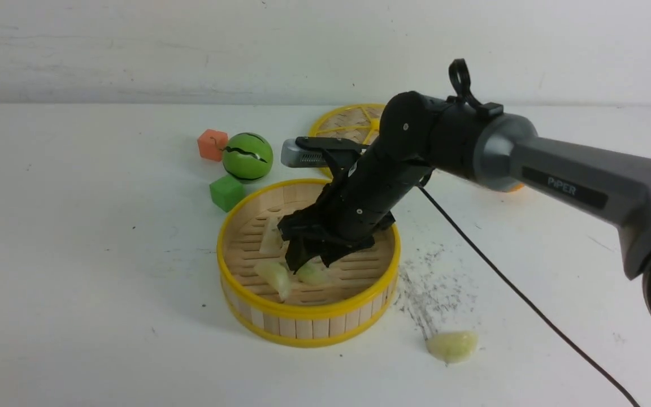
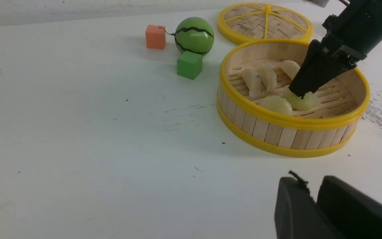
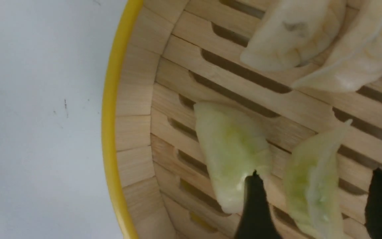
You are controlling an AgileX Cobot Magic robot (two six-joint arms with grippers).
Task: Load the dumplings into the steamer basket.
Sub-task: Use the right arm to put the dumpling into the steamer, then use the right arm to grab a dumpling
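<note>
The white table (image 1: pixel 77 254) carries everything. My right arm (image 1: pixel 585 181) comes in from the right and dips into the steamer basket (image 1: pixel 308 328), which sits mid-table. The woven lid (image 1: pixel 348 121) lies flat just beyond it. To the far left of the basket are one watermelon ball (image 1: pixel 247 156), one green cube (image 1: pixel 226 193) and one orange cube (image 1: pixel 212 144).

My right gripper (image 1: pixel 311 263) hangs low over the basket floor with its jaws spread. A green dumpling (image 3: pixel 312 186) lies between them with a gap on each side, so I am pinching nothing. My left gripper (image 2: pixel 317 205) waits at the near edge with its fingers slightly apart and empty.

I count six dumplings. Five are in the basket. Three are cream ones (image 2: pixel 269 78), huddled at the far-left side. Two are green: the one between my jaws and its neighbour (image 3: pixel 230 156) beside it. The sixth, also green, is the last dumpling (image 1: pixel 452 346); it lies on the table near-right of the basket and well apart from it.

These look light, small and probably soft and a little slick. I would close across the plump middle of the crescent, not on its thin crimped edge. I would squeeze gently so it does not squirt sideways.
</note>
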